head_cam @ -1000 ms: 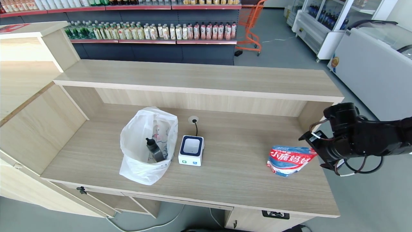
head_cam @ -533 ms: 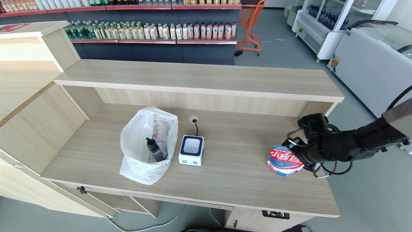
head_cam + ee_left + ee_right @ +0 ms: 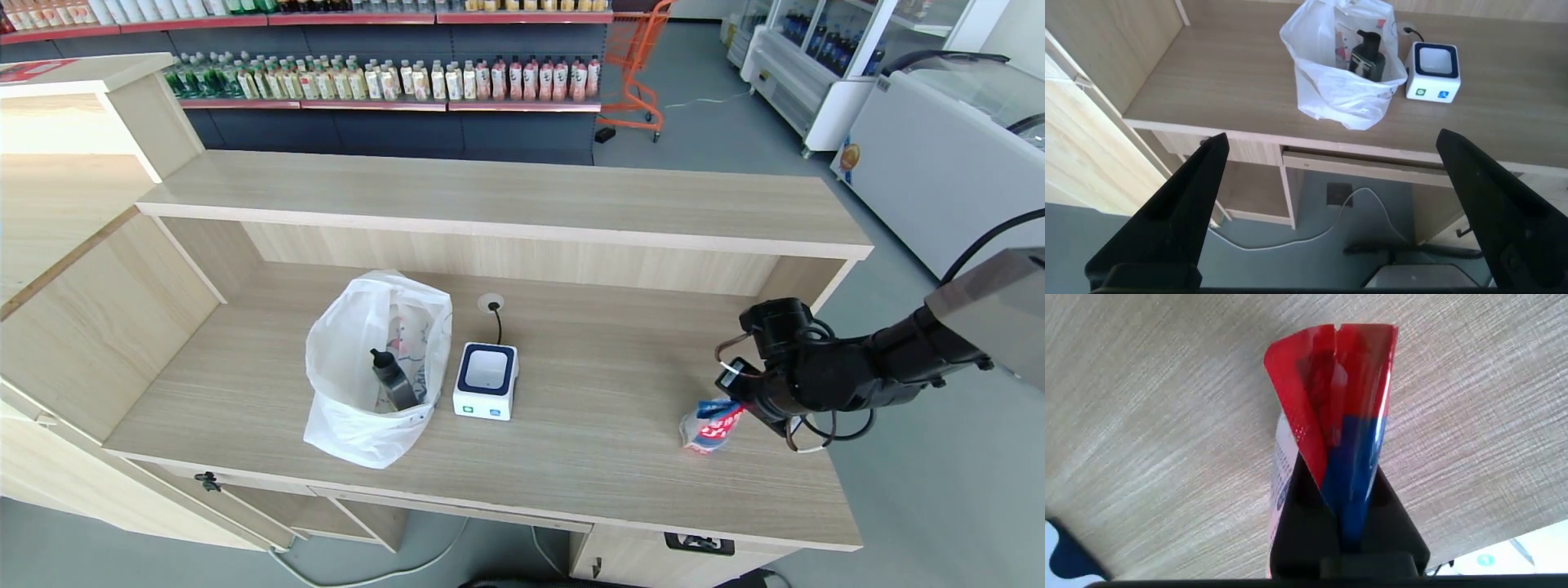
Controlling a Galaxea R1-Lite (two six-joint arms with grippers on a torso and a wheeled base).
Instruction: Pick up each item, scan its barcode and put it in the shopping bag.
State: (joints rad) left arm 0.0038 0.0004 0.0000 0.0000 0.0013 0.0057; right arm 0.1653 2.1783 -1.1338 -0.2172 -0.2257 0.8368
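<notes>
A red and blue snack pouch stands turned edge-on at the right end of the counter, pinched at its blue end by my right gripper. Seen from the right wrist, the pouch is folded between the shut fingers of the right gripper, just above the wood. The white shopping bag stands open at centre-left with a dark bottle inside. A white scanner sits beside it. My left gripper hangs open in front of the counter, short of the bag and scanner.
The counter has a raised back ledge and side walls. The scanner's cable runs to a hole in the top. Bare wood lies between scanner and pouch. Shelves of bottles and freezers stand beyond.
My right arm came in from the right edge to the pouch and shut on it. The pouch, lying flat before, now stands narrow and folded on edge.
</notes>
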